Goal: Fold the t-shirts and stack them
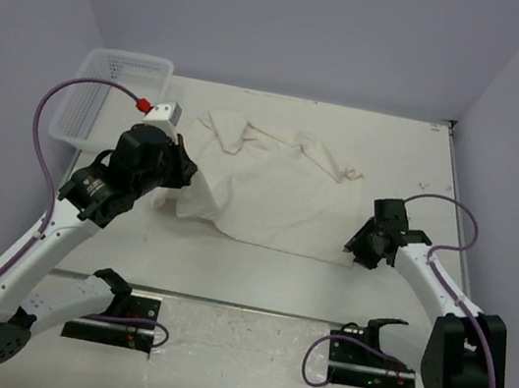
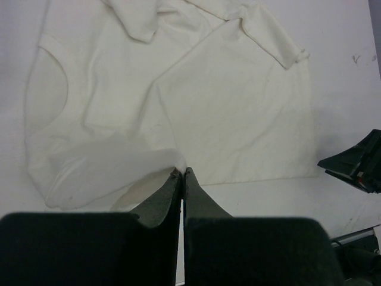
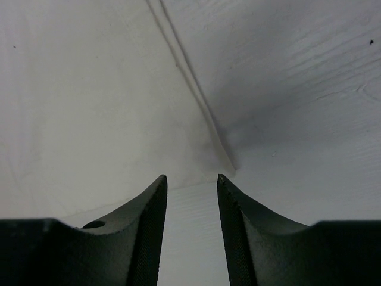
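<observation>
Top external: one cream t-shirt (image 1: 270, 191) spread mid-table (image 1: 255, 278), far edge + sleeve bunched, no folded stack in view. On the shirt's near-left corner the left tool (image 1: 189, 176) is clamped together, cloth raised off the table there. Left wrist cam shows only a thin bit of fabric at the very tips. At the near-right corner the right tool (image 1: 362, 247) sits low w/ jaws apart. Right wrist cam: corner lies just ahead of the tips, not between them.

Risks imo:
1) right closes short → grabs nothing or scrapes table. Left then pulls alone and shirt skews/drags.
2) left pinch is shallow, could slip under tension.
3) far-side bunching gets folded in → lumpy rect.
4) left arm is near basket (image 1: 106, 99), so cable (image 1: 41, 118) could snag.
</observation>
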Available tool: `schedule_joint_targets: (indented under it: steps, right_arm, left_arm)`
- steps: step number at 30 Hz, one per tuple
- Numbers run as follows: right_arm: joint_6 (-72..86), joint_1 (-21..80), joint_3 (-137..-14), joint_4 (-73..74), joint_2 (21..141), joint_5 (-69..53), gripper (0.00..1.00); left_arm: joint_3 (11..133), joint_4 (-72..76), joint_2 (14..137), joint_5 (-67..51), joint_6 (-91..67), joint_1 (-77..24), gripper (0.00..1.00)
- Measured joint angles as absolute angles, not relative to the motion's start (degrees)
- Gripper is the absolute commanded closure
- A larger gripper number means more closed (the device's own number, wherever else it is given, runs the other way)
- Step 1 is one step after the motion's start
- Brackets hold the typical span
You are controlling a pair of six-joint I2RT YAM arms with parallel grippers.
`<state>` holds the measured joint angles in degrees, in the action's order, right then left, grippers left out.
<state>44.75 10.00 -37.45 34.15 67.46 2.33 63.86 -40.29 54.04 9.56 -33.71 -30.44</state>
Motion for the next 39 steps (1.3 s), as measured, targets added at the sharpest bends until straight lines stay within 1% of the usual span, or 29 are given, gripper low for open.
schedule_joint_targets:
  steps: [9, 29, 39]
  right_arm:
    - [48.3, 9.4, -34.8, 31.0, 70.5, -1.2, 0.6]
    - [51.9, 9.2, -31.2, 30.3, 69.2, -1.2, 0.59]
    - [52.0, 9.1, -33.9, 30.4, 73.8, -1.7, 0.69]
  left_arm:
    - [63.9, -39.9, 54.0, 8.4, -33.3, -30.4, 1.0]
    - [63.9, -39.9, 53.9, 5.8, -32.3, -30.0, 1.0]
    - [63.9, -39.9, 53.8, 5.2, -31.8, -29.7, 1.0]
